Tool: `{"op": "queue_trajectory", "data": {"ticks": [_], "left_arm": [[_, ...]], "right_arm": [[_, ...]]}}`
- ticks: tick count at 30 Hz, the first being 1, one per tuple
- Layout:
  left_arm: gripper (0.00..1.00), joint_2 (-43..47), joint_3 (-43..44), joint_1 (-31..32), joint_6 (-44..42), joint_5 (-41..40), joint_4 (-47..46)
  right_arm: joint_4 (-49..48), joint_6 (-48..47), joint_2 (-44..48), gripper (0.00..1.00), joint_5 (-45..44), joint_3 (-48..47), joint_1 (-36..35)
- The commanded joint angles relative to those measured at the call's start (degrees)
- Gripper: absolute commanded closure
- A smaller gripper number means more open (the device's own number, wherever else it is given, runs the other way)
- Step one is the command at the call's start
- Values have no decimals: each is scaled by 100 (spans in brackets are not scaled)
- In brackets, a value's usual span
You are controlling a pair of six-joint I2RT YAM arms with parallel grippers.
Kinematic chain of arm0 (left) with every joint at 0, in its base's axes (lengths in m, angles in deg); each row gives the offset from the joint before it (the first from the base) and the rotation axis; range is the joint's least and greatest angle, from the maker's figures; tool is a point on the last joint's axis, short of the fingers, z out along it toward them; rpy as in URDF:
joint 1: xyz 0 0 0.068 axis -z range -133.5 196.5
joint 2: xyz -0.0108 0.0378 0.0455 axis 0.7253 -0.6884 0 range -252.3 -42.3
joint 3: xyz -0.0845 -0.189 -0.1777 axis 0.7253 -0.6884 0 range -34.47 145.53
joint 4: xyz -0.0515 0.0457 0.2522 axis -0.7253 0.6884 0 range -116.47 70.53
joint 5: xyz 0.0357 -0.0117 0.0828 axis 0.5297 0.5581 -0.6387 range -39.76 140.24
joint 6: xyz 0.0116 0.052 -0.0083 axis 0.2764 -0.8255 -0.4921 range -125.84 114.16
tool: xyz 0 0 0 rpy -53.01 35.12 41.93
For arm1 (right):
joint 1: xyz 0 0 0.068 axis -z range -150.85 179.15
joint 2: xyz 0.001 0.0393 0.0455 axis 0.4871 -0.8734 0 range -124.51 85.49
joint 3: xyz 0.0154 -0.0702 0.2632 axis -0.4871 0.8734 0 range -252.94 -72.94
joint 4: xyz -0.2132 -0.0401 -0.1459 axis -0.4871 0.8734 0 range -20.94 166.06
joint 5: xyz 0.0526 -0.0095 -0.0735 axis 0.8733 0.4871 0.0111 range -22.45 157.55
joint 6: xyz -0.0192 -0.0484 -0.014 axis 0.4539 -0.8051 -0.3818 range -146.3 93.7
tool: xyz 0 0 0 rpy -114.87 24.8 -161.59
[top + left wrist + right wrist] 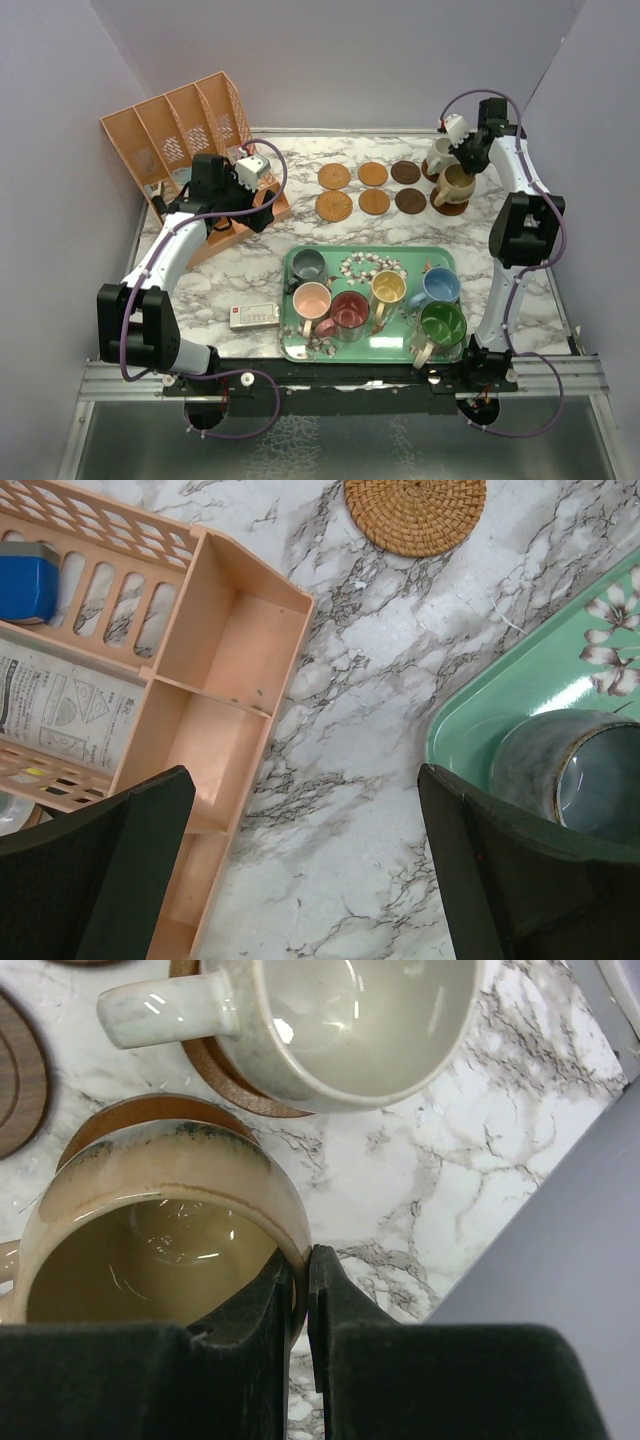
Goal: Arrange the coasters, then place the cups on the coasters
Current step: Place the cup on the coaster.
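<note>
Six bare coasters (373, 188) lie in two rows at the back of the marble table. Further right, a cream cup (441, 150) (350, 1020) stands on a brown coaster (230, 1075). My right gripper (463, 172) (303, 1260) is shut on the rim of a tan cup (455, 186) (160, 1210) over another coaster (150, 1112); whether the cup touches it I cannot tell. On the green tray (345, 350) stand the grey (307, 265) (590, 775), pink (312, 300), dark red (350, 310), yellow (387, 288), blue (440, 287) and green (442, 323) cups. My left gripper (264, 208) (305, 775) hangs open and empty over bare marble.
An orange desk organiser (180, 140) (230, 670) with papers fills the back left, close to my left fingers. A small white and red box (253, 316) lies left of the tray. Flowers are printed on the tray. A woven coaster (415, 515) lies ahead of the left gripper.
</note>
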Motion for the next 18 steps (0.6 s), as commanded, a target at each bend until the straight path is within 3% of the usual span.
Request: {"op": "queue_trajectory", "data": {"ticks": [1,18], "left_arm": [[1,-21,-3,-31,-16,113,-105],[1,67,-34,-27,-14,112,-107]], "right_arm": [[12,-487,-63,99,436,-289,43],[266,-1109,-232,99,737,-512,95]]}}
